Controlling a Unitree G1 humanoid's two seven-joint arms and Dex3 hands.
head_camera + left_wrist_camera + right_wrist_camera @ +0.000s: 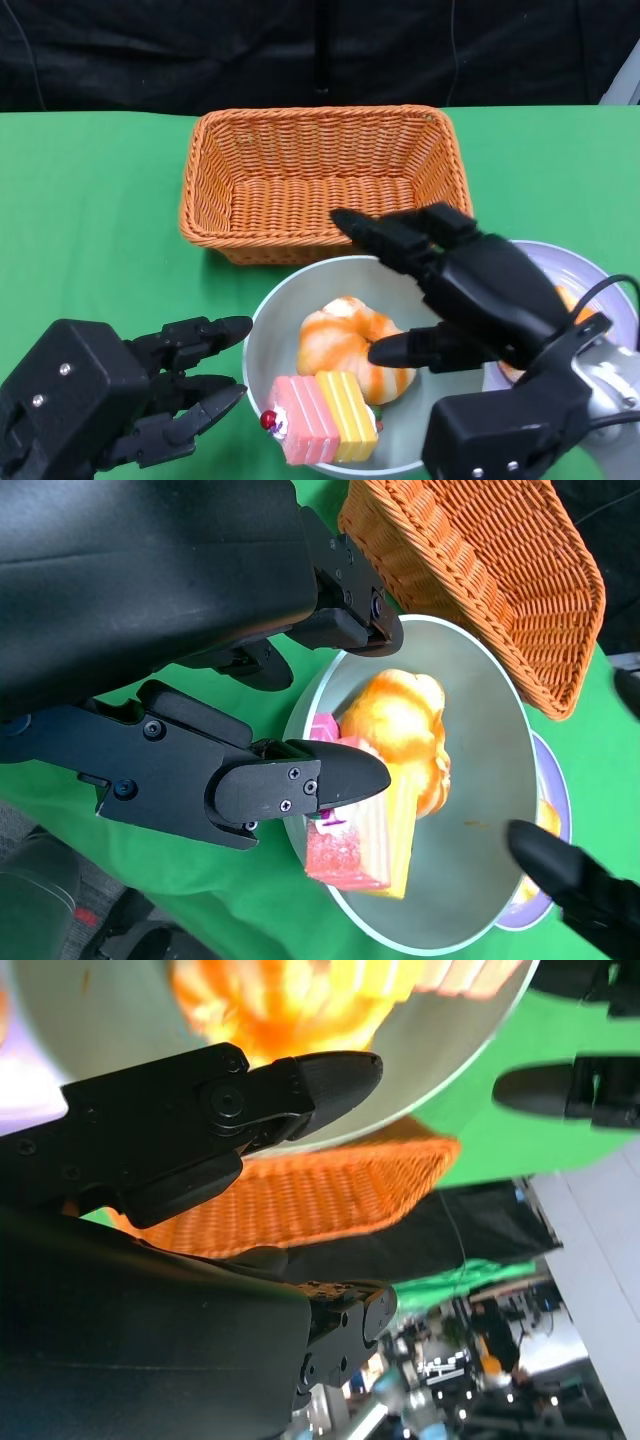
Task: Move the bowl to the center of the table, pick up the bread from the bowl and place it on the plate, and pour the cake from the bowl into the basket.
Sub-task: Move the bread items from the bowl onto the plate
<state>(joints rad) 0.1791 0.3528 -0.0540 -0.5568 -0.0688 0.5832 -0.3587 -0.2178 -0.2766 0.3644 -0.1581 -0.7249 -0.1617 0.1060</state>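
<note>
Hands sit nearest the camera: the left hand (150, 385) at about 8 o'clock of the head view, its fingers (205, 335) spread and holding nothing, the tips just beside the bowl (275, 315) at its 9 o'clock rim, though contact cannot be told. The right hand (455, 290) comes in from 4 o'clock and hangs over the bowl's right side, fingers apart and grasping nothing, one reaching toward 11 o'clock over the rim, another pointing at the bread (345, 345). The pale bowl lies low in the middle of the green table (90, 200). Inside it, the orange-glazed bread rests near the centre, and the pink-and-yellow striped cake (320, 418) lies at the bowl's 6 o'clock, touching the bread. At 3 o'clock of the bowl, mostly hidden behind the right hand, is the pale plate (570, 260). Farther off, at 12 o'clock and just beside the bowl's rim, stands the orange wicker basket (210, 180).
</note>
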